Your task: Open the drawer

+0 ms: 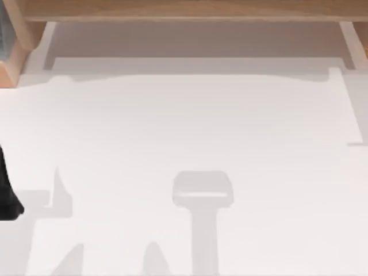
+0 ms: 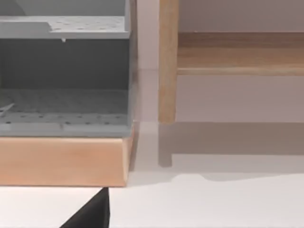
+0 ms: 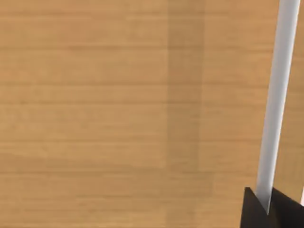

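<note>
Wooden drawer front (image 3: 118, 114) is facing your right hand (image 3: 270, 209), which is pinching its pale metal handle (image 3: 278, 95); your left hand's state is unclear.

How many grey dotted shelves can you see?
2: the upper shelf and the lower shelf beneath it, just above the wooden base. Others may be hidden out of frame.

One white table (image 1: 184, 144), one wooden shelf frame (image 1: 184, 10), one grey perforated rack (image 2: 64, 71).
</note>
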Tool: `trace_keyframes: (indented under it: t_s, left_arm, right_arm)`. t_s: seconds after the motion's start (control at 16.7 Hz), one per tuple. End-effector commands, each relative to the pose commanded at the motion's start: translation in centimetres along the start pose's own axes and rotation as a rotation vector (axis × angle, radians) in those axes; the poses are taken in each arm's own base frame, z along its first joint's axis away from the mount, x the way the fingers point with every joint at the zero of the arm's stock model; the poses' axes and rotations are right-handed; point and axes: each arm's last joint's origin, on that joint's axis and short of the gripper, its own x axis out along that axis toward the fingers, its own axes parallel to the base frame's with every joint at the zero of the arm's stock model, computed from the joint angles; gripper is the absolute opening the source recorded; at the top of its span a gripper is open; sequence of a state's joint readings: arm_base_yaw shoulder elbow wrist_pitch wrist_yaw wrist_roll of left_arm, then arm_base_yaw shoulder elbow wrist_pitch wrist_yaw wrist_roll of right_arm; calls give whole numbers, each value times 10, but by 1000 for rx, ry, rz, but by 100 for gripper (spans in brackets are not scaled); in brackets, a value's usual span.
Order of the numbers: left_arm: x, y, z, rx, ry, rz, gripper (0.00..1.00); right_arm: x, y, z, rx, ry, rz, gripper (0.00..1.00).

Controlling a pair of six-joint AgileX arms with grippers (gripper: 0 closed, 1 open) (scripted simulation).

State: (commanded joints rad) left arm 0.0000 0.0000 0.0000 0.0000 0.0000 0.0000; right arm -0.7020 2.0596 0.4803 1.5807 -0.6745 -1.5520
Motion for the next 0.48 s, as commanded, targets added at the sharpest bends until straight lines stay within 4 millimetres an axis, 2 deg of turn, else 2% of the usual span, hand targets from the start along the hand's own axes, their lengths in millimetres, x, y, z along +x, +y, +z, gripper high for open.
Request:
trace_keyframes:
  t_s: [0.48]
  left_arm:
    - [0,0,0,0,0,0,100]
  right_arm:
    - [0,0,0,0,0,0,90]
